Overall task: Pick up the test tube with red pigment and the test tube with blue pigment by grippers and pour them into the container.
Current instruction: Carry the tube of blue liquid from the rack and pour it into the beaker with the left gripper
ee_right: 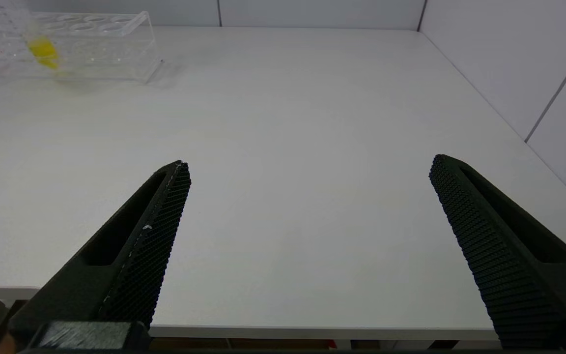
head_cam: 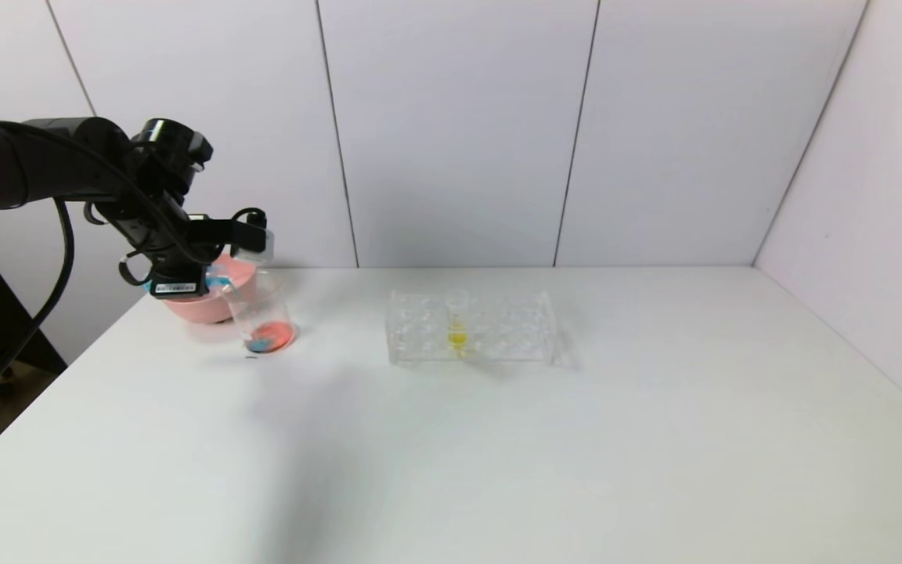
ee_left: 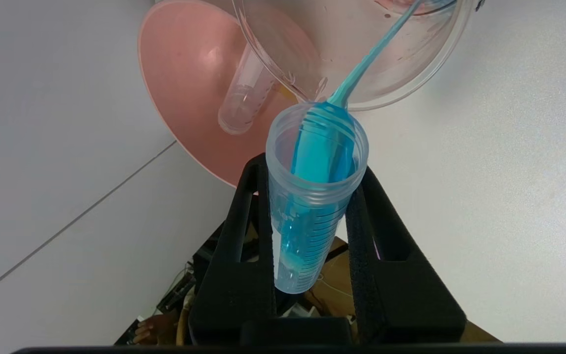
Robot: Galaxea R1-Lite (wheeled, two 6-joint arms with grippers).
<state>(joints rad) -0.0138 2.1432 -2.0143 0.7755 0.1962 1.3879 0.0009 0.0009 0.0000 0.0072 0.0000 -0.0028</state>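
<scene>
Over beaker (ee_left: 356,54), left gripper (ee_left: 307,206) clamped on clear ribbed blue tube (ee_left: 312,196), pouring thin blue stream. Right gripper (ee_right: 307,172) fingers wide apart, textured black.

Container (ee_left: 361,54) rim and pink bowl (ee_left: 189,73) cut off by edge

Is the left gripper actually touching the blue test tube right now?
Touching. In the left wrist view the left gripper has both fingers pressed against the sides of the test tube with blue pigment, no gap showing, as blue liquid streams into the container.
</scene>
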